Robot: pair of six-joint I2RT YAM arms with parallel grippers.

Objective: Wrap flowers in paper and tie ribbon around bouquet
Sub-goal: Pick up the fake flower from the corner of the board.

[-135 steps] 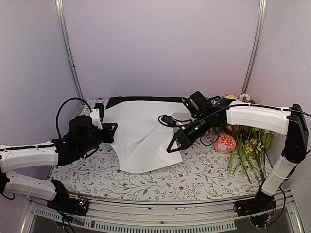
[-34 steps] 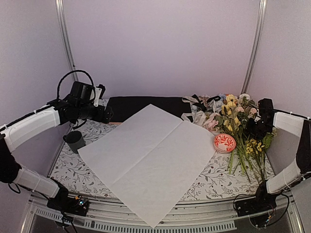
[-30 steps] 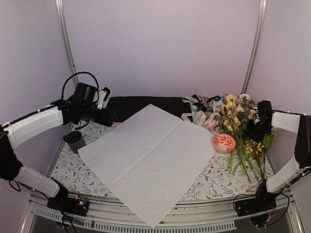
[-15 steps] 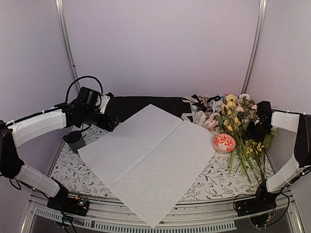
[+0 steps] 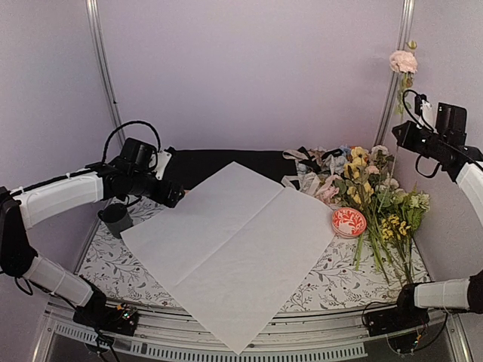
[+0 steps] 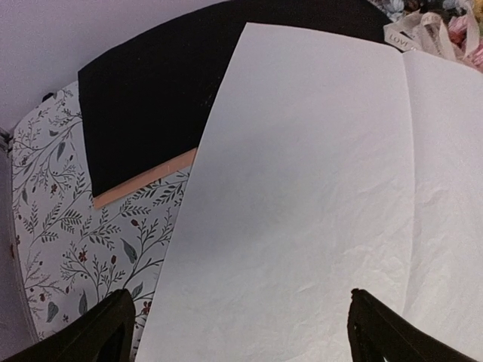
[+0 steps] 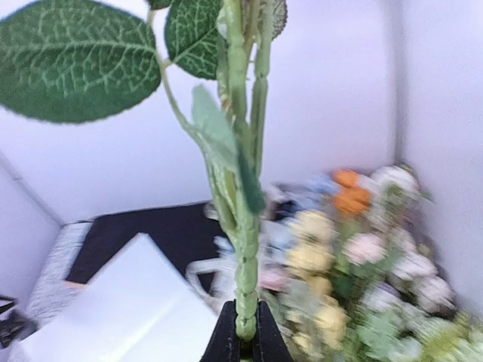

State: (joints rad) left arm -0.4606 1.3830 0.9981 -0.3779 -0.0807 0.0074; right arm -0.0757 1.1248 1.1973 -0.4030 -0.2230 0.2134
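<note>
top external: the right arm was down in the flowers (image 5: 370, 192) half a second ago and is now raised high above the worktop's right edge. right gripper (image 5: 404, 128) is clamped on one pink flower (image 5: 404, 61), bloom upward. so the first stem is picked and has yet to go onto the paper (image 5: 226, 249). the paper now lies flat as a diamond mid-worktop, no longer bunched up, its near corner hanging over the near edge. the rest of the bunch sits at the far right corner, with the cream ribbon (image 5: 302, 181) heaped just left of it. left gripper (image 5: 172, 197) has moved in over the paper's far-left edge. containers: the grey cup (image 5: 117, 219) by the left edge, contents can't be seen.

left wrist: left gripper (image 6: 240, 332) has its jaws spread wide and holds nothing, hovering over the paper. black sheet (image 6: 151, 98) and a peach sheet (image 6: 143, 179) peek out beyond it.

right wrist: fingertips are pinched on the green stem (image 7: 245, 226), with a leaf (image 7: 75, 60) up top. the pile behind is blurred.
</note>
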